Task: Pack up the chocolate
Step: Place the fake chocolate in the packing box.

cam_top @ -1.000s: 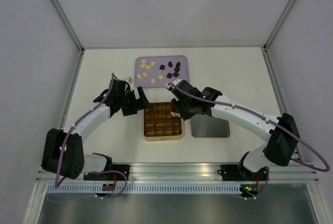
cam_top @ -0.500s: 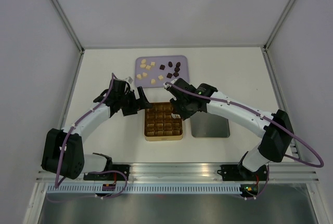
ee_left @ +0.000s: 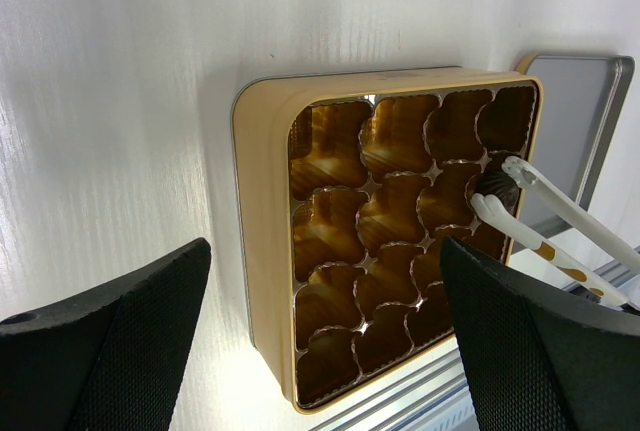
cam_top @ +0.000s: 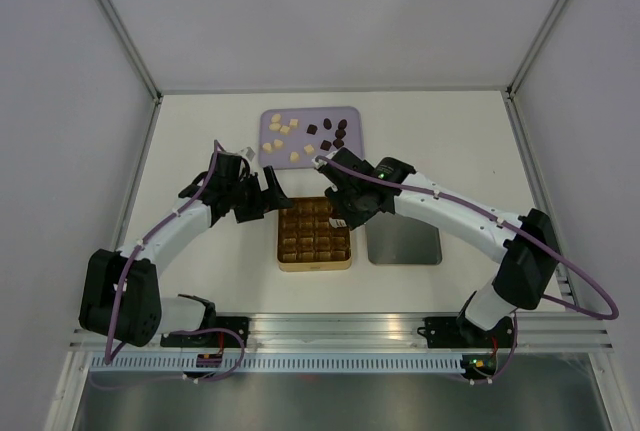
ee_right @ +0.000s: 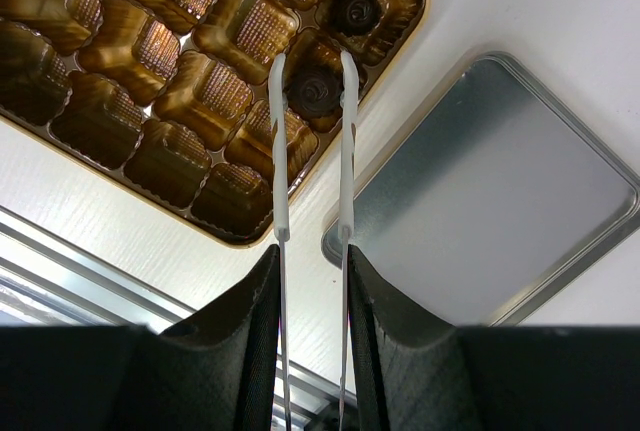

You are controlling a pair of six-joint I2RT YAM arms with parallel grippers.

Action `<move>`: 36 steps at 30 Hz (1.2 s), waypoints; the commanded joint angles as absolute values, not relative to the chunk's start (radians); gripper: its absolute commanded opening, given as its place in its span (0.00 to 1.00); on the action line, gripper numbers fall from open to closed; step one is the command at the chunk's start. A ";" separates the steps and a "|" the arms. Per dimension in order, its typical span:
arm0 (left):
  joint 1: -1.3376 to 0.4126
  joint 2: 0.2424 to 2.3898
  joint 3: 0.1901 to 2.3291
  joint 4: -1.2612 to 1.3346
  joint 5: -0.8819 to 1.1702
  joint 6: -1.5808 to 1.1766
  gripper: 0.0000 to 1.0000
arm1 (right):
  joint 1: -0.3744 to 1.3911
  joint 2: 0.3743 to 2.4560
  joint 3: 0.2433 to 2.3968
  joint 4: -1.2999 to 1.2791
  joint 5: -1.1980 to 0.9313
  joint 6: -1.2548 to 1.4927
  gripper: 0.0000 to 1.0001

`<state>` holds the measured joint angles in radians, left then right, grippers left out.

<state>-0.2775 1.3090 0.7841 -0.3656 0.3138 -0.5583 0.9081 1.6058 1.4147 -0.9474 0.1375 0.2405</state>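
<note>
Two dark chocolates (ee_right: 313, 91) are seated in the tin (ee_left: 262, 251), one bracketed by tweezers (ee_right: 281, 151) clamped in the right gripper (ee_right: 312, 261) jaws, presumably for precise placement; left gripper (cam_top: 265, 194) jaws are spread wide, remaining chocolate (cam_top: 285, 131) left on the tray (cam_top: 354, 117).

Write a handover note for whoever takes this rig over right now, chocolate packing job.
Left gripper: open, empty, beside the gold tin.
Right gripper: shut on the tweezers, tips flanking a dark chocolate in a tin cup.
Done: that one plus a second dark piece in the corner cup.
To do: cream pieces and dark pieces on the purple tray; most cups empty.
</note>
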 commanded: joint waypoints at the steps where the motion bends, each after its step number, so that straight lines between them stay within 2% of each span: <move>1: -0.284 1.285 0.784 -0.364 0.302 -0.528 1.00 | 0.914 1.615 1.462 -0.968 0.156 0.250 0.30; 23: -0.284 1.284 0.782 -0.365 0.299 -0.528 1.00 | 0.914 1.624 1.465 -0.976 0.172 0.248 0.33; 36: -0.284 1.282 0.782 -0.367 0.296 -0.528 1.00 | 0.914 1.624 1.463 -0.974 0.175 0.248 0.39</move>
<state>-0.2775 1.3083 0.7841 -0.3660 0.3119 -0.5579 0.9081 1.6207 1.4223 -0.9550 0.1440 0.2398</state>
